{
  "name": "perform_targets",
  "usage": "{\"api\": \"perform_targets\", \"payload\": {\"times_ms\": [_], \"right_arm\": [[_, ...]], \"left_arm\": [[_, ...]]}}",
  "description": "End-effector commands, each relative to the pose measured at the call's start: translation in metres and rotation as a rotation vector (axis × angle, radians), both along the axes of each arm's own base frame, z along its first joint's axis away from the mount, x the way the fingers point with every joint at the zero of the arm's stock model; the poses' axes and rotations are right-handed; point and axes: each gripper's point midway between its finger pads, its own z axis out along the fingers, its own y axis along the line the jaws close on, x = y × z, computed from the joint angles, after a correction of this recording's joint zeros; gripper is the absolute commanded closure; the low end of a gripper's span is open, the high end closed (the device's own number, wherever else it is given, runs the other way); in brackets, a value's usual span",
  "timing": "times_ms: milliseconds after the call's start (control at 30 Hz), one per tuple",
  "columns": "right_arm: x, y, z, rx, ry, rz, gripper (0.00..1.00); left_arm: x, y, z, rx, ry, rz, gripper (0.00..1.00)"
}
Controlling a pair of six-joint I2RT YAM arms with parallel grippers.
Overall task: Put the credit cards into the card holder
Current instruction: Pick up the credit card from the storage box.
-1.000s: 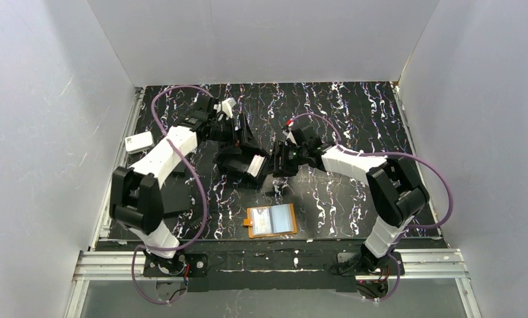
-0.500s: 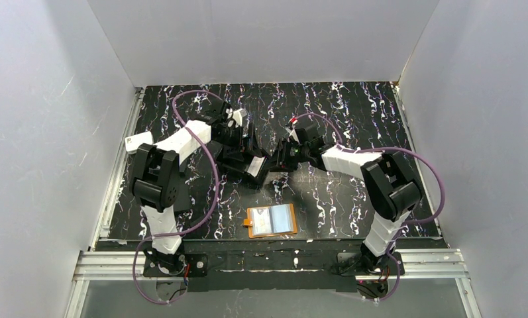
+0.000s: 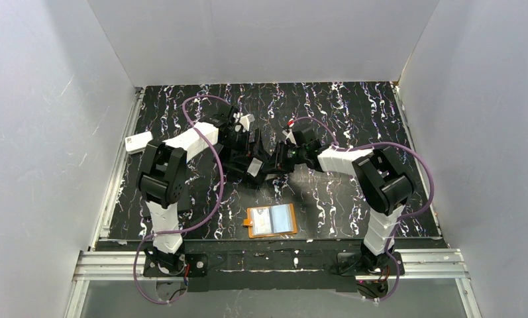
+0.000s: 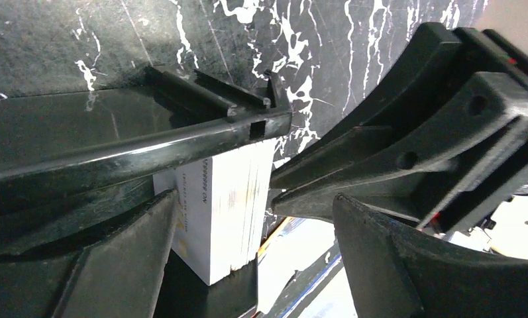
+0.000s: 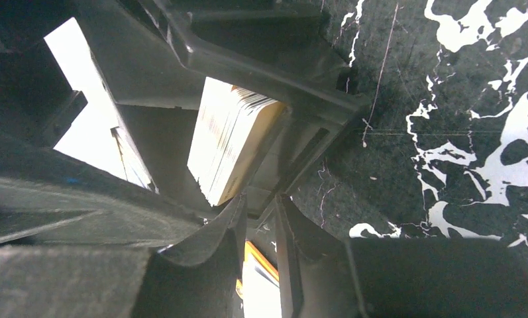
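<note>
Credit cards point(image 4: 221, 212): tight white stack standing on edge in the black tray point(image 4: 148, 149), mid-desk point(image 3: 354, 119), slightly left of centre. Card holder point(image 3: 271, 220) lies open by the near edge, well apart.

Left claw point(image 4: 254, 199): wide open, straddling the tray corner and stack.

Right claw point(image 5: 261, 205): narrowed to a slit at the stack's lower corner; cannot tell if a card is nipped.

Handling, judged: cards light, stiff, slick, prone to fanning or coming away in twos. Take one by its exposed short edge, pinching both flat faces.
</note>
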Motion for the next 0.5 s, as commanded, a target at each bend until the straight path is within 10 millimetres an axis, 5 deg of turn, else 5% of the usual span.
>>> {"api": "perform_targets", "payload": {"times_ms": [0,467], "right_arm": [[0.002,0.003,0.002,0.029,-0.015,0.012,0.70],[0.002,0.003,0.003,0.030,-0.018,0.016,0.72]], "left_arm": [[-0.001,-0.010,0.017,-0.073,-0.007,-0.017,0.17],[-0.004,-0.006,0.024,-0.067,-0.018,0.002,0.54]]}}
